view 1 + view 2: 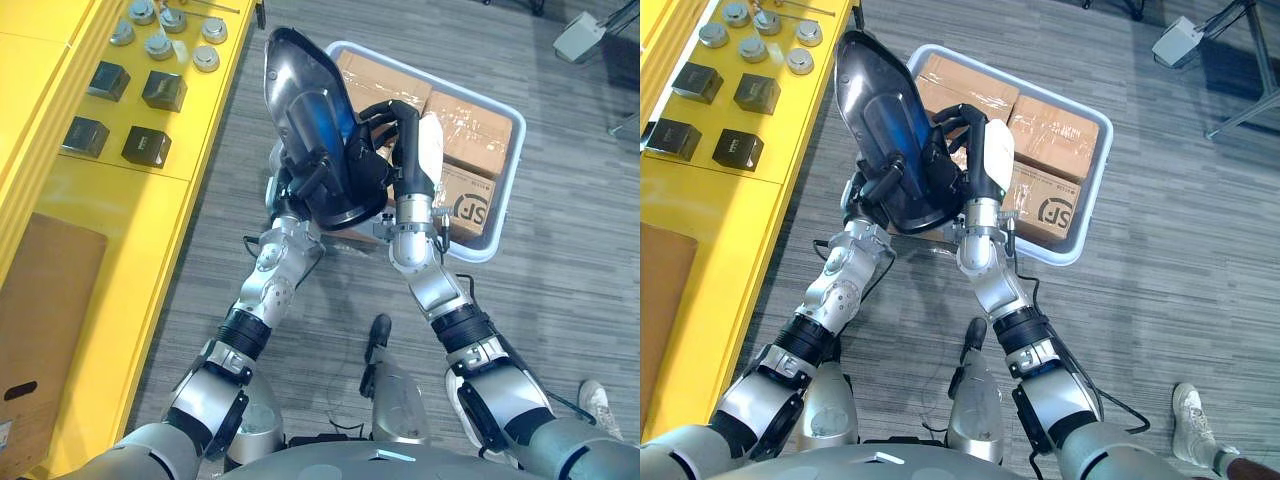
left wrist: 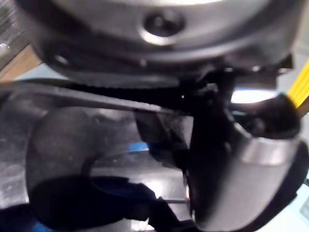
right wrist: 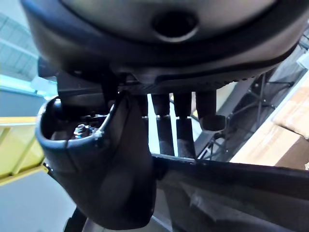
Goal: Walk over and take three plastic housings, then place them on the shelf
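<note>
Black housing (image 1: pixel 305 90) sits clamped between both hands: the left hand (image 1: pixel 300 175) curls round its near rim and the right hand (image 1: pixel 400 140) hooks its far side. A crate (image 1: pixel 505 190) lies past the right hand. In the left wrist view, the thumb (image 2: pixel 241 164) presses on the shell. In the right wrist view, the fingers (image 3: pixel 183 121) curl over the edge.

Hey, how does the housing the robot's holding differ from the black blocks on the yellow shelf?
The plastic housing is large, long and tapered to a point, glossy with a blue patch; the black blocks are small, squarish and plain. The housing is held up between the left hand and right hand; the blocks rest on the yellow shelf. Both are dark.
</note>
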`<state>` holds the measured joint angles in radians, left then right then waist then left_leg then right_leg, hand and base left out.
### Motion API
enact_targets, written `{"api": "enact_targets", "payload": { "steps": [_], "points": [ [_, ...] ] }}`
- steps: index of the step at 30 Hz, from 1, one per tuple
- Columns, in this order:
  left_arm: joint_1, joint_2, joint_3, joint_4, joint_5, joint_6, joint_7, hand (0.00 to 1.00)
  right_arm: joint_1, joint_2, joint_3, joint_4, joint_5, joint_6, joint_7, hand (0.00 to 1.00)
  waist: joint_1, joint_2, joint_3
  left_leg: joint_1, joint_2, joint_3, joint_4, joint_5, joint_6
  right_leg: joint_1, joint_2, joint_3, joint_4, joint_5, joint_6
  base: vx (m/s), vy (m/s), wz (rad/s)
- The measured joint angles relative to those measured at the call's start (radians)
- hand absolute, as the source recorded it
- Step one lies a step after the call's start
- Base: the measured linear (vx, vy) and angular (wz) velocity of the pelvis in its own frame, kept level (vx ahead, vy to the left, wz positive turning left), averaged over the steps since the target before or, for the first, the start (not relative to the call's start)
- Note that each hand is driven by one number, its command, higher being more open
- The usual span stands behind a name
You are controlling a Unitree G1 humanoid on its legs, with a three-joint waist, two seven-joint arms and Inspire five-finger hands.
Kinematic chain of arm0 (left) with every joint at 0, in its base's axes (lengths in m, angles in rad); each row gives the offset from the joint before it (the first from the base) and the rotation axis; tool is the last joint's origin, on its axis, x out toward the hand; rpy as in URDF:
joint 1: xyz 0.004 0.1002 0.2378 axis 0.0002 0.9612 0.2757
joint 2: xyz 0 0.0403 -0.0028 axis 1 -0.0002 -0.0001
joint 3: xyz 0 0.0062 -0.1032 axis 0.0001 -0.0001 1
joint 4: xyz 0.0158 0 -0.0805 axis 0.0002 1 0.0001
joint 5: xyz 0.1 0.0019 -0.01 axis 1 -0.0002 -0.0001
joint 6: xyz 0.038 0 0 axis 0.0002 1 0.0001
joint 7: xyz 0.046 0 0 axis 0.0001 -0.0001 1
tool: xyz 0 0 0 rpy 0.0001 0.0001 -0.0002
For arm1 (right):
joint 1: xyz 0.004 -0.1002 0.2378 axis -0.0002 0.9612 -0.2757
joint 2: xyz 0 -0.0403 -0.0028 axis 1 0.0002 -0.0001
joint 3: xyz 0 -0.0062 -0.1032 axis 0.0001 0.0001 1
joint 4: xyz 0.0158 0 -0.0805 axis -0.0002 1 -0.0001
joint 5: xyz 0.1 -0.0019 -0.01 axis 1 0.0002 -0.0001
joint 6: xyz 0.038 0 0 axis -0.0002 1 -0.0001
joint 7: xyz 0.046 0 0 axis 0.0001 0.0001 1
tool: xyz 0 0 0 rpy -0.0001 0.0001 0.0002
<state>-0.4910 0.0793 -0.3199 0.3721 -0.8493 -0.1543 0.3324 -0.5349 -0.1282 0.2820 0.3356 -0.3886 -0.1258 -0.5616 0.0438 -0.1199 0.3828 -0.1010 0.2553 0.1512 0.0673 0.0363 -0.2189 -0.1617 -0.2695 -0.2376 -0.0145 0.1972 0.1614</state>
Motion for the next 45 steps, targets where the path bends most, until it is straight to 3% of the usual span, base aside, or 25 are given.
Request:
{"api": "enact_targets", "payload": {
  "steps": [4, 5, 10, 12, 14, 17, 22, 27, 30, 32, 35, 41, 45],
  "points": [
    [0.044, 0.006, -0.009, 0.0, -0.052, 0.0, -0.056, 0.0, 0.049, 0.01, 0.002, 0.0, -0.023, -0.038, -0.013, 0.0, -0.001, -0.027, -0.02, 0.007, 0.0, 0.005, 0.0, -0.009, -0.001, 0.008, 0.0, 0.001, -0.007, 0.0, 0.001, 0.02, 0.005, -0.02],
    [0.046, 0.006, -0.011, 0.0, -0.052, 0.0, -0.057, 0.0, 0.053, 0.01, 0.002, 0.0, -0.03, -0.04, -0.015, 1.0, -0.001, -0.027, -0.021, 0.008, 0.0, 0.006, 0.0, -0.009, -0.001, 0.009, 0.0, 0.0, -0.007, 0.0, 0.001, 0.0, 0.0, 0.0],
    [0.078, 0.002, -0.027, -0.019, -0.05, -0.03, -0.051, 0.0, 0.133, 0.02, 0.003, -0.07, -0.017, -0.081, -0.029, 1.0, 0.0, -0.027, -0.021, 0.03, 0.0, 0.007, 0.0, -0.016, 0.001, 0.031, 0.0, -0.001, -0.01, 0.0, 0.001, 0.0, 0.0, 0.0],
    [0.107, -0.017, -0.024, -0.086, -0.041, -0.068, -0.015, 0.0, 0.199, 0.036, 0.009, -0.135, 0.045, -0.107, -0.036, 1.0, 0.0, -0.027, -0.024, 0.043, 0.0, 0.011, 0.0, -0.024, 0.0, 0.046, 0.0, -0.004, -0.019, -0.001, 0.001, 0.0, 0.001, -0.02],
    [0.155, -0.061, -0.011, -0.228, 0.087, -0.147, 0.081, 0.0, 0.309, 0.061, 0.045, -0.21, 0.095, -0.114, -0.04, 1.0, 0.001, -0.025, -0.039, 0.056, 0.0, 0.015, -0.002, -0.03, -0.001, 0.059, 0.0, -0.009, -0.022, -0.001, 0.001, 0.0, 0.0, 0.0],
    [0.212, -0.077, 0.024, -0.342, 0.322, -0.195, 0.184, 0.0, 0.427, 0.069, 0.059, -0.323, 0.162, -0.118, -0.036, 1.0, 0.0, -0.012, -0.103, 0.079, 0.0, 0.028, -0.007, -0.042, -0.005, 0.078, 0.0, -0.016, -0.032, -0.001, 0.001, 0.03, 0.009, -0.07],
    [0.304, -0.09, 0.14, -0.413, 0.693, -0.221, 0.378, 0.0, 0.545, 0.065, -0.027, -0.461, 0.32, -0.179, -0.01, 1.0, -0.025, 0.014, -0.213, 0.126, 0.0, 0.044, -0.015, -0.06, -0.005, 0.115, 0.0, -0.03, -0.041, -0.001, 0.002, 0.04, 0.012, -0.07],
    [0.425, -0.066, 0.239, -0.546, 0.953, -0.21, 0.461, 0.0, 0.667, 0.068, -0.182, -0.574, 0.541, -0.193, 0.048, 1.0, -0.031, 0.03, -0.242, 0.161, 0.0, 0.068, -0.016, -0.068, -0.007, 0.133, 0.0, -0.03, -0.044, -0.001, 0.002, -0.01, 0.001, -0.12],
    [0.518, -0.052, 0.273, -0.596, 0.983, -0.207, 0.453, 0.0, 0.739, 0.084, -0.274, -0.617, 0.619, -0.194, 0.128, 1.0, -0.049, 0.049, -0.267, 0.163, -0.001, 0.081, -0.016, -0.075, -0.005, 0.133, 0.0, -0.031, -0.06, -0.001, 0.003, -0.02, -0.003, -0.13],
    [0.604, -0.056, 0.285, -0.611, 0.982, -0.192, 0.415, 0.0, 0.82, 0.086, -0.314, -0.627, 0.766, -0.201, 0.279, 1.0, -0.07, 0.073, -0.281, 0.164, -0.001, 0.088, -0.016, -0.078, -0.002, 0.132, 0.0, -0.031, -0.062, 0.0, 0.006, -0.01, -0.002, -0.08],
    [0.683, -0.066, 0.287, -0.611, 0.946, -0.195, 0.316, 0.0, 0.912, 0.091, -0.312, -0.62, 0.909, -0.2, 0.406, 1.0, -0.079, 0.093, -0.291, 0.164, -0.001, 0.092, -0.017, -0.078, -0.002, 0.128, 0.0, -0.03, -0.062, 0.0, 0.007, -0.01, 0.0, -0.04],
    [0.744, -0.066, 0.279, -0.624, 0.763, -0.261, 0.121, 0.0, 0.936, 0.11, -0.304, -0.563, 0.955, -0.187, 0.485, 1.0, -0.072, 0.104, -0.298, 0.161, -0.001, 0.091, -0.016, -0.078, -0.001, 0.126, -0.001, -0.033, -0.063, -0.001, 0.007, 0.0, 0.0, 0.0],
    [0.764, -0.062, 0.278, -0.706, 0.727, -0.264, 0.069, 0.0, 0.886, 0.097, -0.228, -0.508, 0.964, -0.171, 0.517, 1.0, -0.073, 0.112, -0.302, 0.147, -0.001, 0.077, -0.012, -0.078, 0.0, 0.126, -0.003, -0.054, -0.063, -0.001, 0.006, 0.0, 0.002, 0.07]
  ]
}}
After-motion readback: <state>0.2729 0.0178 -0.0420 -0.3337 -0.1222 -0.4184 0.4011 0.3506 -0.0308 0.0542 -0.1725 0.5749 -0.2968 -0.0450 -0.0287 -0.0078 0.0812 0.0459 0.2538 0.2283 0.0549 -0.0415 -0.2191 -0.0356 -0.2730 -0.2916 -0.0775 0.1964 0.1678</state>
